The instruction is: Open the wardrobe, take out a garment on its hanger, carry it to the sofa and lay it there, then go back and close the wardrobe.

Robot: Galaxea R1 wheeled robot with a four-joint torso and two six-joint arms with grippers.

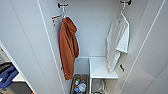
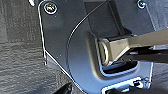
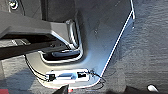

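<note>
Wardrobe (image 1: 30,42) doors stand swung wide at both edges of the head view, so we judge the opening step done and the reach for the clothing still ahead. Inside, the white T-shirt (image 1: 117,43) hangs in the upper right of the frame on its thin white hanger (image 1: 121,13), whose hook is caught on a dark peg (image 1: 125,2) at the very top. The shirt's long axis slants down and to the left, its hem overlapping the white shelf (image 1: 102,67) in the lower middle. An orange hoodie (image 1: 68,47) hangs from a like peg in the upper left-centre, well apart from the shirt, with a gap of bare back wall between them.

What matters to us is that the shirt lies on the right half of the opening and high up, with the hook higher than the cloth. From that we judge the right arm to be the nearer one, and that it would have to rise toward the hook rather than the fabric.

In both wrist views we see the dark mounting plate over grey carpet (image 2: 20,62). Whether either tool is apart or together, we cannot tell. A bin of small items (image 1: 79,86) sits on the wardrobe floor, lower centre.
</note>
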